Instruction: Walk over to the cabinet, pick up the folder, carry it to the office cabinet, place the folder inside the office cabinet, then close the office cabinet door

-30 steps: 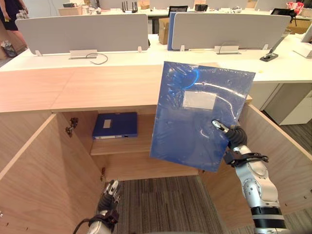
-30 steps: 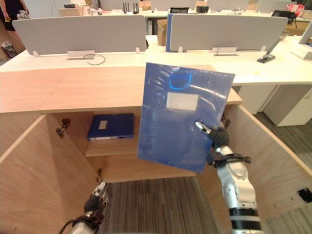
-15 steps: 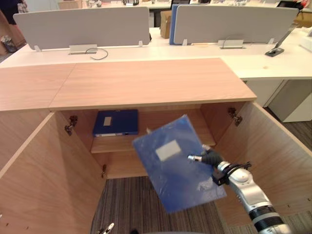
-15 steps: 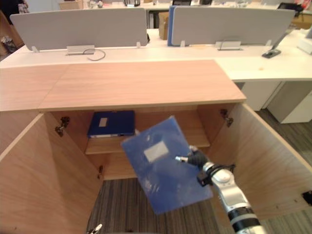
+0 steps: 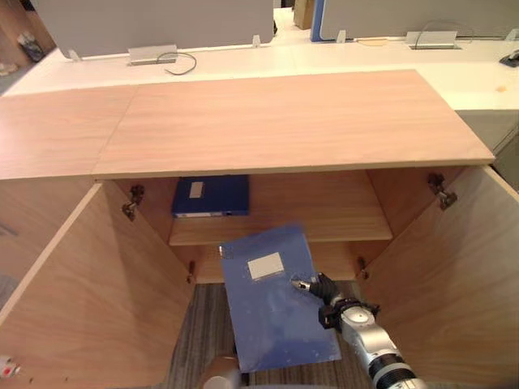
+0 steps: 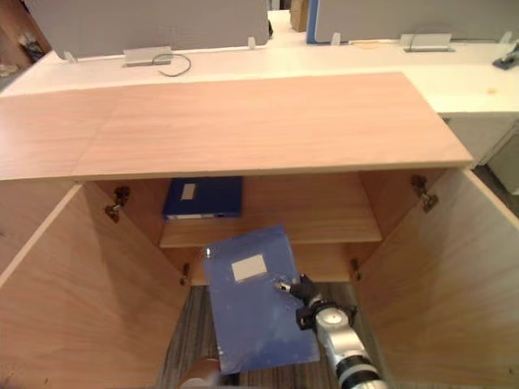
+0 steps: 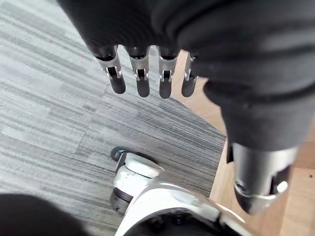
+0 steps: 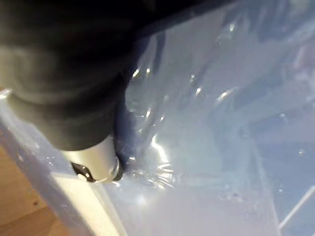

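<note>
The right hand [image 5: 324, 290] holds the folder [image 5: 272, 316] by its right-hand edge. Its thumb lies on the top face and the fingers are tucked beneath, pinching the cover between them. That grip lets the flat sheet stick out sideways from the hand, so the far edge leads toward the opening. The folder hangs low before the open office cabinet [image 5: 276, 121], between the swung-out left door [image 5: 97, 300] and right door [image 5: 458, 275]. It is tipped back almost flat, with its far edge level with the front of the shelf [image 5: 324, 231]. Whether that edge has crossed into the compartment cannot be told. This low, flattened pose looks chosen for sliding the folder in, either under the shelf or onto its bare right part. A second blue folder [image 5: 211, 196] already lies on the shelf's left part. The left hand [image 7: 197, 44] hangs idle over the carpet [image 7: 49, 113], its fingers [image 7: 142, 83] straight and loosely side by side, holding nothing. That probably leaves it free for the doors later. The folder is a thin, stiff, deep-blue rectangle with a white label [image 5: 265, 266] on the upper half of its face. In the right wrist view its surface is glossy and crinkled like clear film, so it may be slippery under the thumb.
</note>
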